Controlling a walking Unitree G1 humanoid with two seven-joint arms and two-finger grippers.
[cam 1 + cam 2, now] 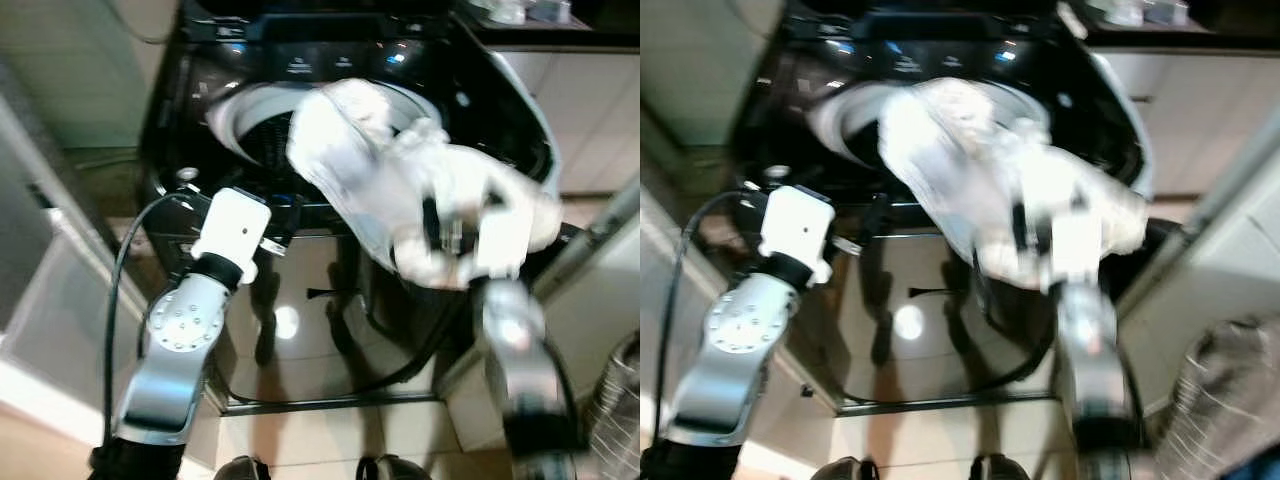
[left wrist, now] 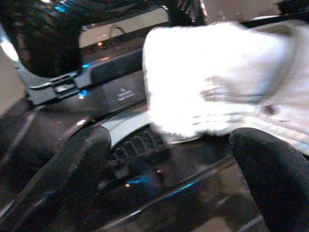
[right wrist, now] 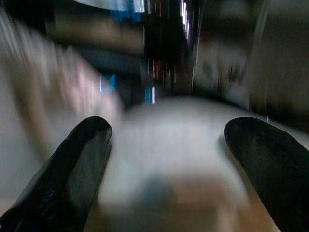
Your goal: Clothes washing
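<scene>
Ahead, white garment (image 1: pixel 400 180) over washer (image 1: pixel 210 70) opening.

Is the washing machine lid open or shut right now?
Open: the drum's pale rim and perforated wall show from above, with the white garment hanging over the opening.

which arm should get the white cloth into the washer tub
Right, probably. The white cloth is bunched under the right gripper, just above the washer opening. The left gripper is open at the washer's front edge, carrying nothing.
</scene>
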